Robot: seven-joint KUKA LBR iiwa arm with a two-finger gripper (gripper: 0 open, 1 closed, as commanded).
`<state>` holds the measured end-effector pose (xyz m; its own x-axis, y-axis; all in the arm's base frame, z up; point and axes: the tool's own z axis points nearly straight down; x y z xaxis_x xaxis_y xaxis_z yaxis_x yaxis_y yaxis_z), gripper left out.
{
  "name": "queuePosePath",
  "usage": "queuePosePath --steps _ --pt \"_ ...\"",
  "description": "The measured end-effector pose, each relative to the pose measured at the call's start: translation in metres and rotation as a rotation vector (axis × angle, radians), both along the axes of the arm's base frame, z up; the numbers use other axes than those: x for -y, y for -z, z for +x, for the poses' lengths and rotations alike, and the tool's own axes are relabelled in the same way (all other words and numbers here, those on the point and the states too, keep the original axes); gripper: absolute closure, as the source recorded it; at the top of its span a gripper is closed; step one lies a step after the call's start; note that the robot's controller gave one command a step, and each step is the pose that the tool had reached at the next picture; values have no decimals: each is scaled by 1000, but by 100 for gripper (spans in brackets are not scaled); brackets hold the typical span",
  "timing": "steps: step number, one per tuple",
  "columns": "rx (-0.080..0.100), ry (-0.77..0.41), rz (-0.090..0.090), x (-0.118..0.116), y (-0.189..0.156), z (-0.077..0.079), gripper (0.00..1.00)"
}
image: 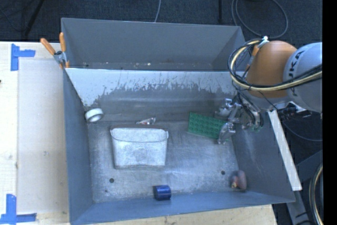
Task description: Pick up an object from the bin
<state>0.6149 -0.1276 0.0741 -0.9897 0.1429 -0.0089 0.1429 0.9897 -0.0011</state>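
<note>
My gripper (227,125) hangs low at the right side of the bin, its metal fingers at the right edge of a flat green studded plate (204,125). The plate lies on the bin floor just left of the fingers, touching or nearly touching them. Nothing shows between the fingers.
A pale grey folded pouch (139,147) lies in the middle of the floor. A small white roll (94,115) sits at the left wall, a blue cylinder (162,192) by the front wall, a brownish lump (238,181) in the front right corner. A small silvery scrap (147,121) lies behind the pouch.
</note>
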Motion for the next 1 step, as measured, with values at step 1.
queuePosePath --steps 1 --pt "-2 -310 -2 8 -131 -19 100"
